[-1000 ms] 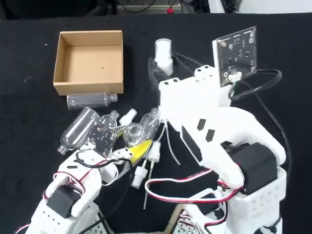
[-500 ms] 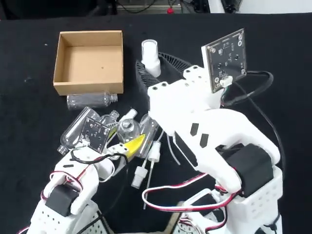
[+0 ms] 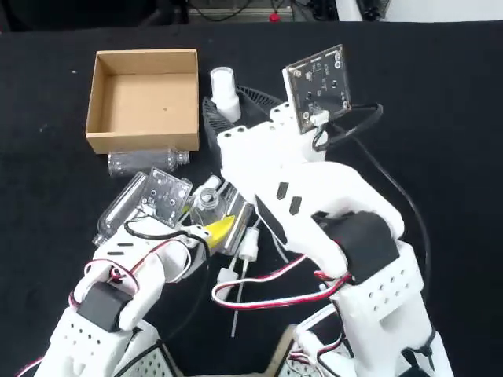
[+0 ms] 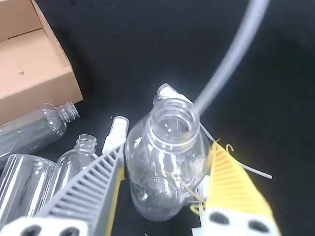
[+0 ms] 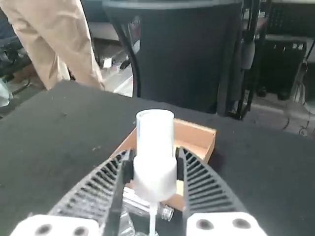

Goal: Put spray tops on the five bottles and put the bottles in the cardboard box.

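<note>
1. Tracking spray top (image 3: 223, 88): carried toward the table's left edge over the last second, now held up in the air, just off the right wall of the cardboard box (image 3: 141, 140) in the high view.
2. Right gripper (image 5: 155, 156) jaws clamped on the top's collar. Dip tube (image 4: 231, 54) hanging below, tip at the bottle mouth's rim in the left wrist view; cannot tell if inside yet.
3. Bottle (image 4: 162, 182) upright, neck open, pinched between left gripper (image 4: 167, 150) jaws around mid-table. Also drifted a little left and slightly toward the box.
4. Reads as the alignment step: top brought over the mouth, tube about to be threaded in. Lowering and seating the top not yet done.
5. Progress low: box holds nothing, no capped bottle seen.
6. Loose bottles (image 3: 148, 162) lying between the box's near wall and the held bottle. Loose spray tops (image 3: 248, 247) on the table (image 3: 440, 118) toward its near edge.
</note>
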Robot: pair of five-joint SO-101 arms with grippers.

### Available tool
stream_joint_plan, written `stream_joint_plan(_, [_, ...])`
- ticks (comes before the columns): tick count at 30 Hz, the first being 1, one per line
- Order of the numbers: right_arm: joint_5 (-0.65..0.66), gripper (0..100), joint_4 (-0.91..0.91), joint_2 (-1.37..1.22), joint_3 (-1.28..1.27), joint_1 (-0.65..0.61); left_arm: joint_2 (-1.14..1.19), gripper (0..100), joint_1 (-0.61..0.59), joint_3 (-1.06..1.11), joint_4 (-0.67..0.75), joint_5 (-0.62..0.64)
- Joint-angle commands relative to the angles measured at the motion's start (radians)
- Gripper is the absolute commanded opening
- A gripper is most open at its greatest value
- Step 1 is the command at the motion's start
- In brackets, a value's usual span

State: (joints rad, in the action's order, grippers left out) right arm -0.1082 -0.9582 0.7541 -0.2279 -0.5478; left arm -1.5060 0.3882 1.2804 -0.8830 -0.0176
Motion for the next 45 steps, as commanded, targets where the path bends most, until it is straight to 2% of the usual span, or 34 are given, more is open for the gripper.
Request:
stream_joint_plan(1, [0.0,10.2,0.048,0.019,0.004,-0.011,-0.034,22,0.013,-0.018,0.014,0.003])
stream_joint_plan(10, [0.0,10.2,0.075,0.021,-0.05,-0.014,-0.04,22,0.013,-0.013,0.014,0.003])
stream_joint_plan(20, [0.0,10.2,0.064,0.094,-0.111,-0.095,-0.038,22,0.012,-0.013,0.012,0.003])
stream_joint_plan(30, [0.009,10.2,0.074,0.269,-0.352,-0.091,-0.038,22,0.008,-0.013,0.012,0.005])
stream_joint_plan(36, [0.127,10.2,0.078,0.354,-0.487,-0.095,-0.038,22,0.007,-0.013,0.011,0.005])
stream_joint_plan(45, [0.124,10.2,0.19,0.455,-0.687,-0.097,-0.038,22,0.007,-0.013,0.011,0.005])
